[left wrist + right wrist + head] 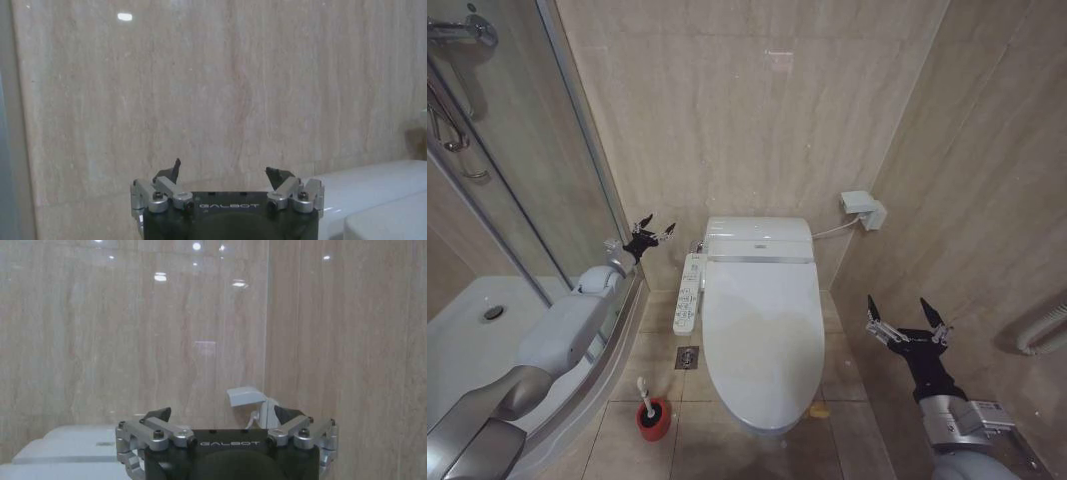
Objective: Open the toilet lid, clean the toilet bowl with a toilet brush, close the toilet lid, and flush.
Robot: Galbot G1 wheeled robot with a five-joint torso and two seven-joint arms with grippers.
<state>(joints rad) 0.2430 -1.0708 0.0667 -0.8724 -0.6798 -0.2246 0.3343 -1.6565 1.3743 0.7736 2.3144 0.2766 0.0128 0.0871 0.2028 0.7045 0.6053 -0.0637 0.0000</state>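
The toilet lid (762, 330) lies shut over the toilet bowl, whose inside is hidden; a small yellow tag (819, 408) lies on the floor by the toilet's front right. A white control panel (688, 293) runs along the toilet's left side. The toilet brush (644, 391) stands in its red holder (654, 419) on the floor, front left of the toilet. My left gripper (649, 235) (223, 172) hangs open and holds nothing, beside the toilet's back left corner, facing the wall. To the right of the toilet, my right gripper (907, 320) (223, 415) is open too.
A curved glass shower enclosure (527, 200) with a white tray (467, 330) stands close on the left. A floor drain (687, 357) lies between brush and panel. A white wall box (864, 210) (245, 396) sits behind the toilet's right side. The tiled right wall carries a rail (1042, 330).
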